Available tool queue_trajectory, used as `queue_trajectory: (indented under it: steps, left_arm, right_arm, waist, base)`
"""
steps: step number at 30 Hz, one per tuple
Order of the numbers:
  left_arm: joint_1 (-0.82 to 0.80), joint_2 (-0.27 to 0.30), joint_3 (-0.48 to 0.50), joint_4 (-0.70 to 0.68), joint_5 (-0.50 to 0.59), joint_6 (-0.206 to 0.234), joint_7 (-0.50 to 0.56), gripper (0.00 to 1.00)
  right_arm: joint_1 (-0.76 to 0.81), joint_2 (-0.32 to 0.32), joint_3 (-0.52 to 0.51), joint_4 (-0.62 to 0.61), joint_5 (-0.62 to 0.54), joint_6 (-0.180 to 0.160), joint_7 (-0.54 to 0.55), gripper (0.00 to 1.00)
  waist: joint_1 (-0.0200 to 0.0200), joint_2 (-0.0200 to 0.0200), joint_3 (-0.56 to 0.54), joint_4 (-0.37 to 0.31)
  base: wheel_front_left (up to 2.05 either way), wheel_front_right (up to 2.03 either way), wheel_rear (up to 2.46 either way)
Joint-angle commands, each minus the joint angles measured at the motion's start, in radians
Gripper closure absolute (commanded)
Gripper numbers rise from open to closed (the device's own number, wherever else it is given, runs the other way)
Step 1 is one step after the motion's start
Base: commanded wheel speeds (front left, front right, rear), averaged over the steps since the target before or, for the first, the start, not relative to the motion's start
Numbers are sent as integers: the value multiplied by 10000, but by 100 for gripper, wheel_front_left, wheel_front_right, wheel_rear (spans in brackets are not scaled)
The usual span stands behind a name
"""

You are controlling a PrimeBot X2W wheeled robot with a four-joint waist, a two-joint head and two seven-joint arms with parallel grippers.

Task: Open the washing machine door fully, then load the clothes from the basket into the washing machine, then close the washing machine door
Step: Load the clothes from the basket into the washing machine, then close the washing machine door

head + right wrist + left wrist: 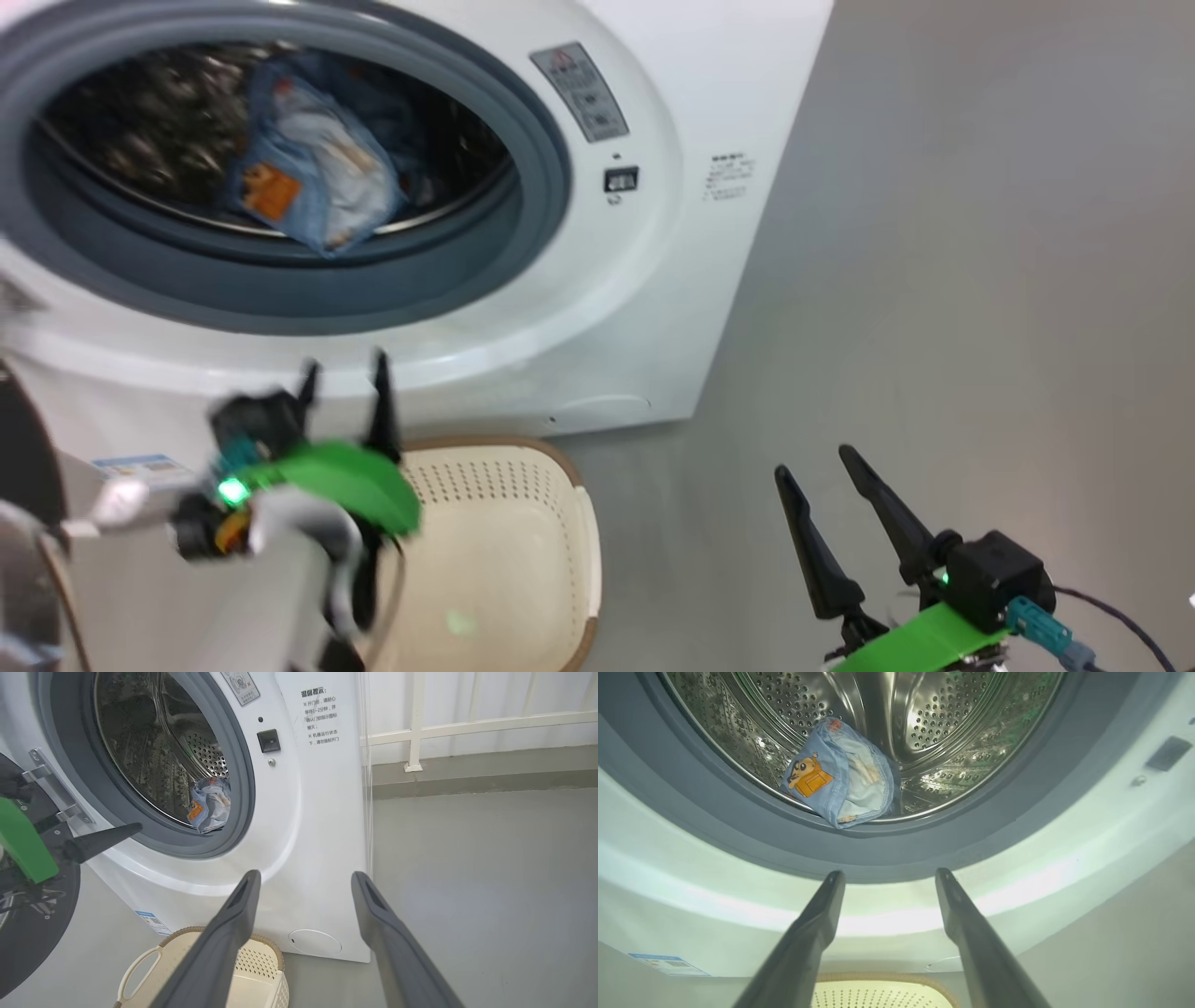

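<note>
Hovering spread wide, holding nothing: left gripper (344, 366) above basket (504, 551), pointing at drum (948, 718) mouth | right gripper (815, 463) likewise spread and empty, over grey floor (934, 280) right of washing machine (653, 233) | clothes (840, 784) bunched inside drum at its front lip, touching grey gasket (738, 826) | basket on floor just beside washing machine front | washing machine door (32, 942) swung open at left

Shiny steel drum (952, 728), perforated plastic basket (504, 485)
</note>
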Motion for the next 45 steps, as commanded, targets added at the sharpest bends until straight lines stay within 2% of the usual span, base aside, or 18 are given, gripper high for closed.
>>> queue_trajectory:
  steps: [1,6,10,14,18,30,35,45]
  left_arm:
    - [421,259,16,-656,-140,196,-66,0]
    - [1698,258,-524,-1886,-138,542,-66,0]
    - [2987,257,-657,-2951,18,1002,-66,0]
    - [3873,257,-561,-3491,247,1267,-66,0]
    - [4714,257,-298,-4053,485,1354,-66,0]
    - [6413,256,1045,-5562,902,1043,-66,0]
    - [6730,256,1291,-5689,983,853,-66,0]
    - [6864,256,1436,-5774,970,773,-66,0]
  right_arm:
    - [135,5,188,-232,-64,27,-48,0]
    - [416,-57,111,-244,-68,27,-48,0]
    - [769,-228,22,-291,-59,27,-48,0]
    - [1025,-346,-23,-311,-32,27,-48,0]
    - [1277,-448,-74,-335,21,27,-48,0]
    - [1690,-589,-281,-473,26,27,-48,0]
    - [1753,-571,-421,-471,7,27,-48,0]
    - [1836,-495,-508,-526,-15,27,-48,0]
  waist:
    - [0,0,-563,429]
    - [0,0,-894,639]
    - [0,0,-1274,966]
    - [0,0,-1579,1214]
    - [0,0,-1856,1435]
    - [0,0,-2190,1661]
    - [0,0,-2235,1586]
    - [0,0,-2224,1386]
  base:
    - [0,0,0]
    - [0,0,0]
    - [0,0,0]
    - [0,0,0]
    - [0,0,0]
    - [0,0,0]
    - [0,0,0]
    - [0,0,0]
